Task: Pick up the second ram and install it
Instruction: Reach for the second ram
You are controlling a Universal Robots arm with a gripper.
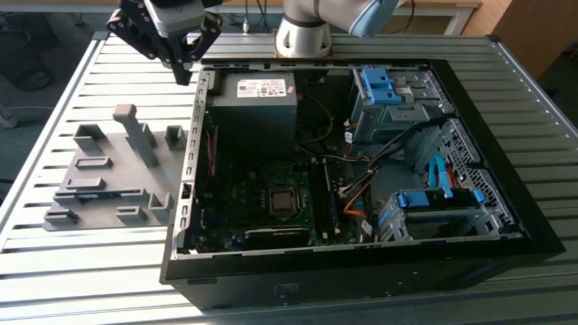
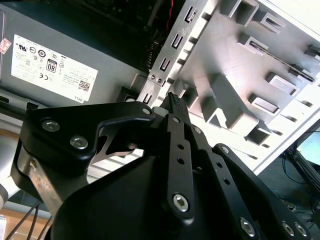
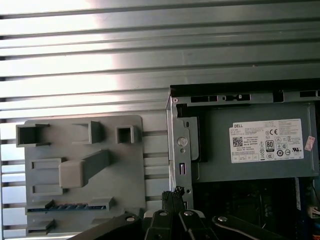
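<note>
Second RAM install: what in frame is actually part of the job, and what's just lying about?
Job:
- second ram, lying in the grey fixture
- gripper, shut on nothing, beside the case wall
- motherboard inside the open PC case

Lying about:
- power supply
- drive cages
- orange cables
- slatted table

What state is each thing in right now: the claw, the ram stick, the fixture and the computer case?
claw: shut, empty, above the table near the case's corner.
second ram: lying in a fixture slot, not gripped.
grey fixture: flat on the table beside the case.
computer case: on its side, panel off, inside exposed.
</note>
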